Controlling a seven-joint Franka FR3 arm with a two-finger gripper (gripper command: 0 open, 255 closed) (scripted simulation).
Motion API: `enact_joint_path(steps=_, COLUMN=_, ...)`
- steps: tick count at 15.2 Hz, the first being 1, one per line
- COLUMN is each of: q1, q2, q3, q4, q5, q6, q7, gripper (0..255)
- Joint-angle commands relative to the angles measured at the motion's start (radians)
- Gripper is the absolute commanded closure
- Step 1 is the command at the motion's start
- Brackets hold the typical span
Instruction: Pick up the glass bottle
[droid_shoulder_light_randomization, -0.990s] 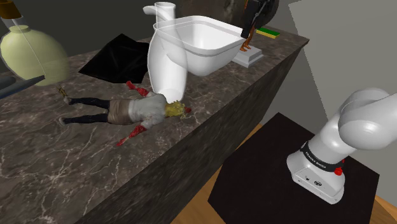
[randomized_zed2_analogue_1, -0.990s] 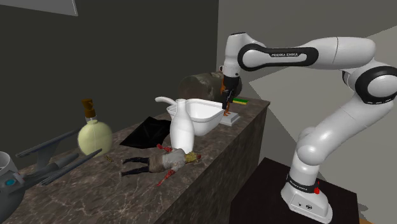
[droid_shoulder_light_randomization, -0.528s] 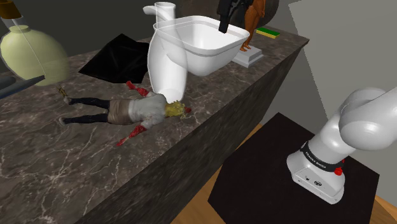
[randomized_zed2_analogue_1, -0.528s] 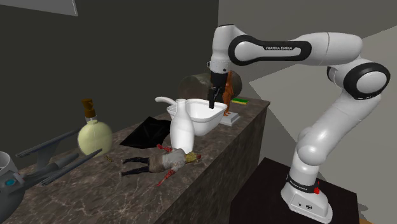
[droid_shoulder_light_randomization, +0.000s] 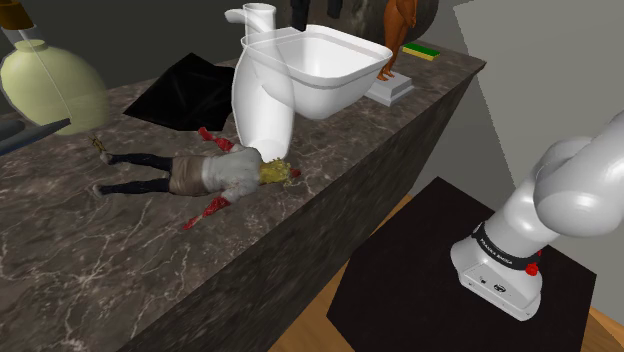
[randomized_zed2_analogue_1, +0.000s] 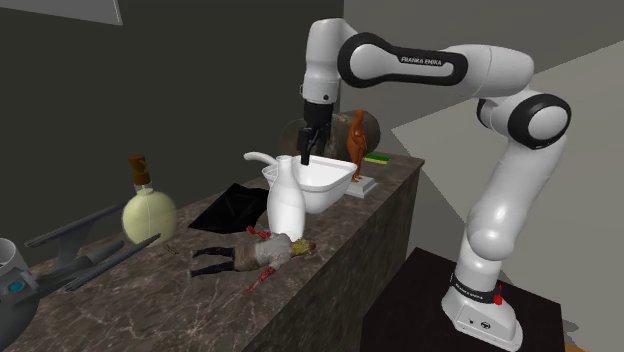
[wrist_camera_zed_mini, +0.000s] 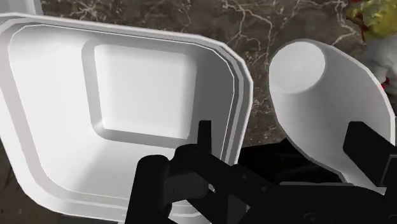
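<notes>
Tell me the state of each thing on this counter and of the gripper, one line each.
gripper: open, above the bowl
white bottle: upright, not held
white bowl: upright, empty
doll: lying down
round flask: upright, corked
figurine: standing on its base

Glossy white arm (randomized_zed2_analogue_1: 500, 200) of rounded links, banded dark at the joints. Bears white FRANKA EMIKA lettering (randomized_zed2_analogue_1: 432, 62) on a dark band high above the stand (randomized_zed2_analogue_1: 410, 300). Has a red dot (randomized_zed2_analogue_1: 500, 295) and dark print on the base (randomized_zed2_analogue_1: 478, 312) atop the stand. Ends in an all-black gripper (randomized_zed2_analogue_1: 304, 162).
</notes>
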Motion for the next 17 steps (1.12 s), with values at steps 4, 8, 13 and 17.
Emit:
enact_joint_path(steps=4, q1=0.05, q2=0.192, q3=0.093, q4=0.245, q5=-0.083, q6=-0.063, q7=0.124, gripper=0)
enact_joint_path(steps=8, q1=0.077, q2=0.248, q3=0.114, q4=0.296, q5=-0.115, q6=-0.062, q7=0.161, gripper=0)
enact_joint_path(steps=13, q1=0.065, q2=0.209, q3=0.106, q4=0.182, q5=-0.091, q6=0.019, q7=0.153, gripper=0)
enact_joint_path(steps=17, q1=0.063, q2=0.206, q3=0.104, q4=0.17, q5=-0.089, q6=0.029, q7=0.15, gripper=255)
